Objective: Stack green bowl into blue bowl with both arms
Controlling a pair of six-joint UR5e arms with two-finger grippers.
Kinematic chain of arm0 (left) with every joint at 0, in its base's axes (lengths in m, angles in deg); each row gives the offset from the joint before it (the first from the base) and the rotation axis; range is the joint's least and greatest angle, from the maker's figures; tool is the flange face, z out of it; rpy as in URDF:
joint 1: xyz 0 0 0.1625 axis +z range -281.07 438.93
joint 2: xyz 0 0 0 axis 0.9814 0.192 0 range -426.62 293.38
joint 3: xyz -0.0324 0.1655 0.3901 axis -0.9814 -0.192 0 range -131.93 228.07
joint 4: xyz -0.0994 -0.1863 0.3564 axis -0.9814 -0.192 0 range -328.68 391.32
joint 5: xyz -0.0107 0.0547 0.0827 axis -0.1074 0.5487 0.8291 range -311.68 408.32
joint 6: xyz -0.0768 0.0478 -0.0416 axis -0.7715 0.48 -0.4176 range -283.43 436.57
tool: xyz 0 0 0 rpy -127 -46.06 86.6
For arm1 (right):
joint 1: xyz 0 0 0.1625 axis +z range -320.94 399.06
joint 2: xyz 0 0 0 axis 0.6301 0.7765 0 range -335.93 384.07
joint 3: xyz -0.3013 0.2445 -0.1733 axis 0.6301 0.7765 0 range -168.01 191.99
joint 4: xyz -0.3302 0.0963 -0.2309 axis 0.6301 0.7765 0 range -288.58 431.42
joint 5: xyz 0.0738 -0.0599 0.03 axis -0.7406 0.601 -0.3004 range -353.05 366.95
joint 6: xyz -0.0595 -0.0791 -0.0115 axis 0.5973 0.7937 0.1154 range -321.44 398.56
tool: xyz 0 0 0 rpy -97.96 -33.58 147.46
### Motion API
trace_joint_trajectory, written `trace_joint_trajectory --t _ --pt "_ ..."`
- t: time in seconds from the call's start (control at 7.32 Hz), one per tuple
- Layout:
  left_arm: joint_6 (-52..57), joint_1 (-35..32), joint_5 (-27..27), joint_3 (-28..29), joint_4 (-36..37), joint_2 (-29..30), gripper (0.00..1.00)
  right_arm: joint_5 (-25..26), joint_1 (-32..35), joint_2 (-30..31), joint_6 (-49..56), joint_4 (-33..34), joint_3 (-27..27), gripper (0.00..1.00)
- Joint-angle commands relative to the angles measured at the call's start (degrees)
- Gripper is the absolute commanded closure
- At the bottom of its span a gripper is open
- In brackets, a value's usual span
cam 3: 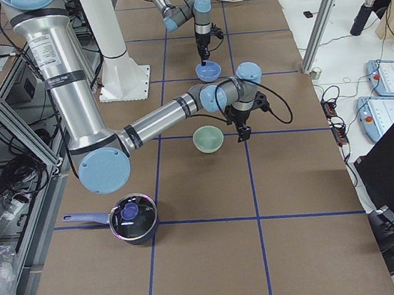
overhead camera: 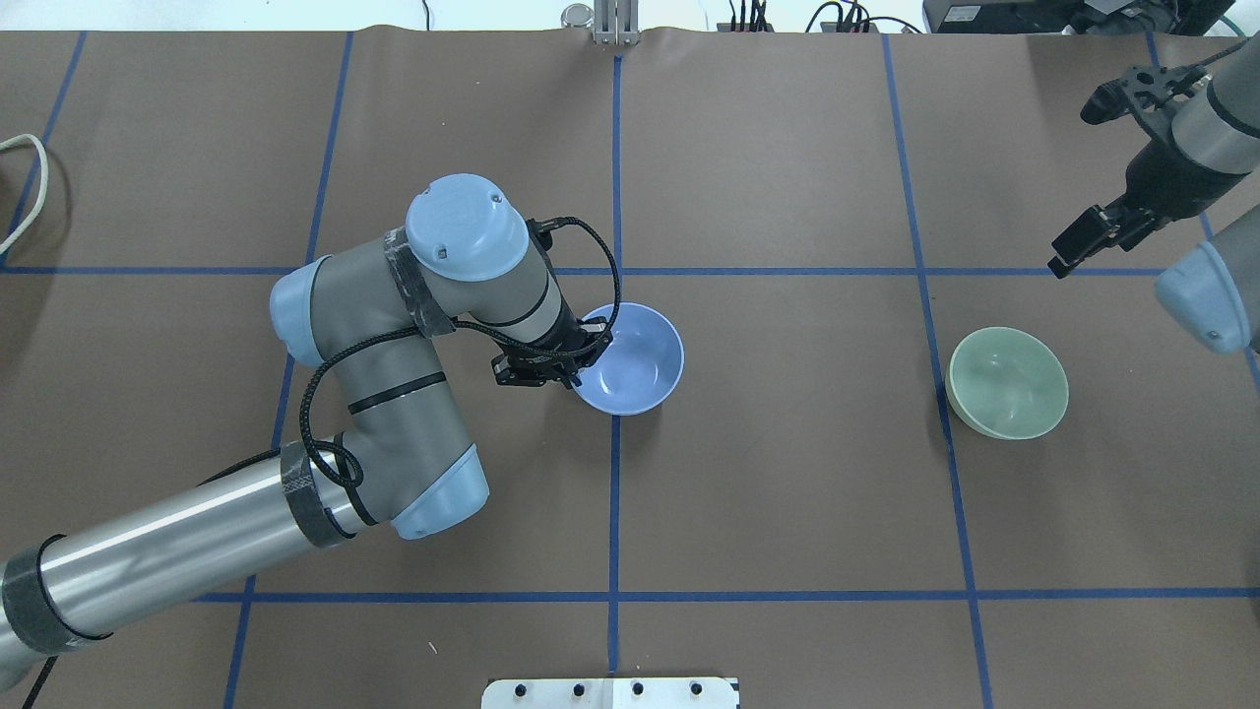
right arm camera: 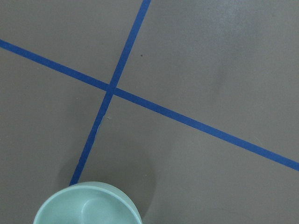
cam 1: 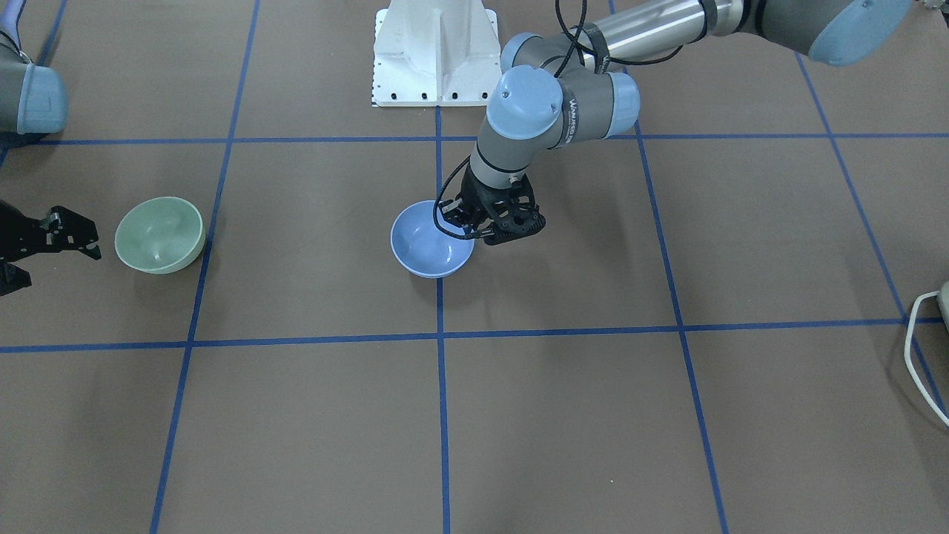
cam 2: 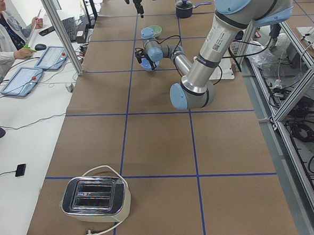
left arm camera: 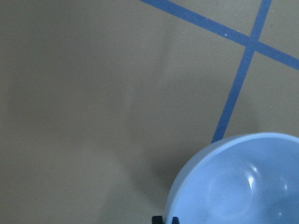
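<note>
The blue bowl [overhead camera: 638, 359] stands upright at the table's middle, on a blue tape line. My left gripper [overhead camera: 563, 362] is shut on the rim of the blue bowl on the robot's left side; in the left wrist view the rim [left arm camera: 187, 177] runs between the two fingertips. The green bowl [overhead camera: 1007, 382] stands upright on the robot's right, apart from the blue bowl. My right gripper [overhead camera: 1078, 177] is open and empty, just beyond the green bowl and above the table. The right wrist view shows the green bowl [right arm camera: 86, 205] at its bottom edge.
The white pedestal [cam 1: 434, 52] stands at the robot's side of the table. A toaster [cam 2: 95, 196] with a white cable sits at the far left end. A dark pot [cam 3: 132, 219] sits at the right end. Operators' tablets lie on the side table [cam 2: 36, 61].
</note>
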Motion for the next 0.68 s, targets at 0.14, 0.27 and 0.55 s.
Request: trace_joint_trajectory --t 0.14,0.27,0.55 --pt "0.35 0.01 0.01 0.83 -1.47 -0.23 0.77 0.01 -0.30 0.07 0.17 -0.07 -0.03 0.00" --pt "0.79 -0.08 0.01 0.83 -3.22 -0.41 0.46 0.01 -0.65 0.07 0.17 -0.07 -0.03 0.01" --pt "2.11 -0.95 0.62 -0.22 -3.15 -0.41 0.03 0.01 -1.00 0.42 0.52 -0.07 -0.29 0.25"
